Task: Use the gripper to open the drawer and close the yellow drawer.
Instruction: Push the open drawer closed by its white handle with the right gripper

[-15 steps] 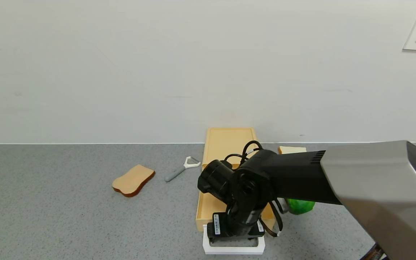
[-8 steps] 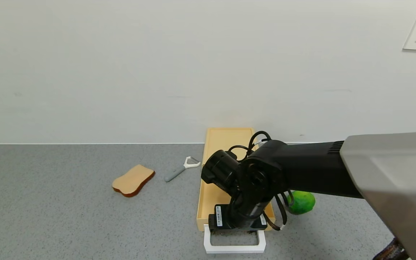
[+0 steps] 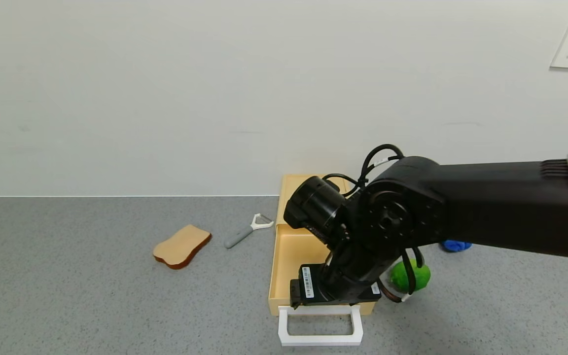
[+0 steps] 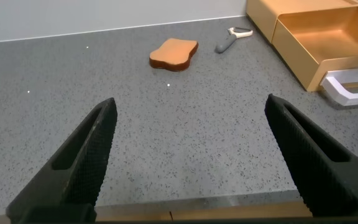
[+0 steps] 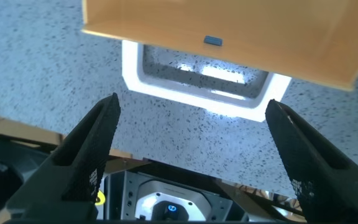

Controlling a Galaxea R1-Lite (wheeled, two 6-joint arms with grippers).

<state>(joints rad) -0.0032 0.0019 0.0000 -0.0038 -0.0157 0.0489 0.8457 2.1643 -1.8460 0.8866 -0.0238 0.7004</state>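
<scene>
The pale yellow drawer [image 3: 308,190] stands at the back of the counter with its tray [image 3: 289,268] slid out towards me. The white loop handle [image 3: 320,338] is fixed to the tray's front. My right gripper [image 3: 331,301] hangs open and empty well above the handle. In the right wrist view the gripper [image 5: 192,102] has wide-apart fingers with the handle [image 5: 197,93] and tray front [image 5: 229,31] beyond them. My left gripper [image 4: 190,102] is open and empty over bare counter, far from the drawer [image 4: 316,37].
A tan bread slice [image 3: 182,245] and a grey-and-white peeler [image 3: 248,230] lie left of the drawer. A green fruit [image 3: 412,276] and a blue object [image 3: 455,245] lie to its right, partly behind my right arm. The counter's front edge is nearer me than the handle.
My right gripper has risen from the white handle. The arm has lifted, uncovering the green fruit and blue object. The tray stays out.
</scene>
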